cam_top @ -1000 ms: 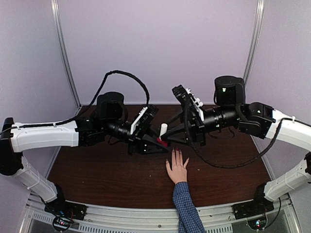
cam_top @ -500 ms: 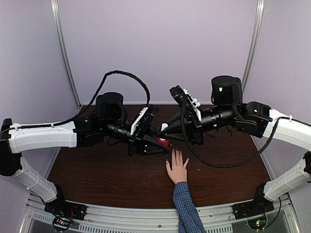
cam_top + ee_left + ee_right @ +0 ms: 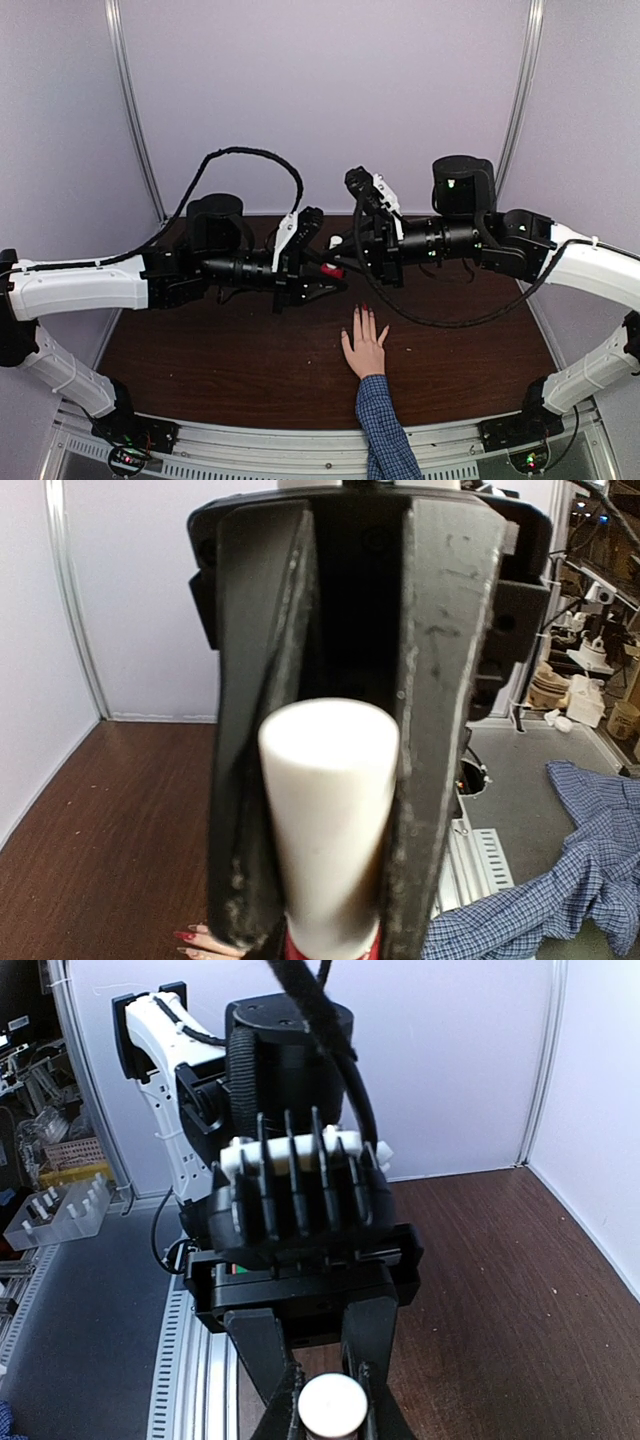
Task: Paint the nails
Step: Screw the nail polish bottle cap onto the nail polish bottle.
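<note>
The left claw [image 3: 322,272] is clamped tight on the little red polish bottle [image 3: 331,270], holding it up off the desk [image 3: 200,350] and upright so the white cap [image 3: 328,810] points up — a steadying hold, I judge, for unscrewing. The right claw [image 3: 345,253] is shut on that cap, jaws pinched on either side. The hand [image 3: 365,347] lies flat, fingers spread, near and just below the bottle — its nails [image 3: 364,309], some dark red, within easy reach.
</note>
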Available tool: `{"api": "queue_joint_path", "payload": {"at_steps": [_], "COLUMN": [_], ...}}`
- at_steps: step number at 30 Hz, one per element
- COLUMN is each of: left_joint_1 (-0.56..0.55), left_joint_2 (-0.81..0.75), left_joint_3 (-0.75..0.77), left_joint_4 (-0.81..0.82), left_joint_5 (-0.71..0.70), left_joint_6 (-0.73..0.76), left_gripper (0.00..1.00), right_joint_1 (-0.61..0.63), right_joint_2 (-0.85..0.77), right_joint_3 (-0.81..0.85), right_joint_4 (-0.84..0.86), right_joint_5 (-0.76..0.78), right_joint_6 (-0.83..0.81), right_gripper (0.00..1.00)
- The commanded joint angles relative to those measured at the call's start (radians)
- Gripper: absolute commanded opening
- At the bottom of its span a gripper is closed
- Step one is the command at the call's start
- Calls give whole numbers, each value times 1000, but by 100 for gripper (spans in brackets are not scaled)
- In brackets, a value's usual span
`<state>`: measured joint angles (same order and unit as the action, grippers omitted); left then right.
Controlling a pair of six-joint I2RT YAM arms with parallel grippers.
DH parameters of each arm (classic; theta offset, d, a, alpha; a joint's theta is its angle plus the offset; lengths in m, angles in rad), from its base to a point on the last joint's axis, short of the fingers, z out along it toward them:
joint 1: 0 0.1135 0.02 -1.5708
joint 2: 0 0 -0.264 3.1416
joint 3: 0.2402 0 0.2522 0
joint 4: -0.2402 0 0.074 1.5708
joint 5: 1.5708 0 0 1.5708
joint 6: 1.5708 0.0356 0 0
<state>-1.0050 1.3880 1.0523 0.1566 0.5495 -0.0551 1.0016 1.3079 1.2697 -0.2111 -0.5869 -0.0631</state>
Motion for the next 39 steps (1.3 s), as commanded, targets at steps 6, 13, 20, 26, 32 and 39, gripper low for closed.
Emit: {"api": "queue_joint_path", "payload": {"at_steps": [6, 13, 20, 26, 32, 39], "left_joint_1": [23, 15, -8, -25, 5, 50], "left_joint_2": [-19, 11, 61, 99, 67, 24], "left_joint_3": [3, 11, 12, 27, -11, -33], "left_joint_4": [71, 101, 144, 148, 187, 156], "left_joint_5": [-407, -531, -705, -802, -624, -312], "left_joint_6": [-26, -41, -88, -98, -121, -102], "left_gripper": [0, 0, 0, 0, 0, 0], "right_joint_1": [14, 22, 28, 35, 33, -5], "right_joint_2": [20, 59, 88, 111, 73, -49], "right_joint_3": [3, -20, -49, -35, -42, -118], "right_joint_4": [-11, 43, 98, 80, 55, 91], "right_joint_5": [190, 386, 561, 641, 590, 514], "right_joint_6": [99, 171, 234, 246, 204, 163], "right_gripper": [0, 0, 0, 0, 24, 52]}}
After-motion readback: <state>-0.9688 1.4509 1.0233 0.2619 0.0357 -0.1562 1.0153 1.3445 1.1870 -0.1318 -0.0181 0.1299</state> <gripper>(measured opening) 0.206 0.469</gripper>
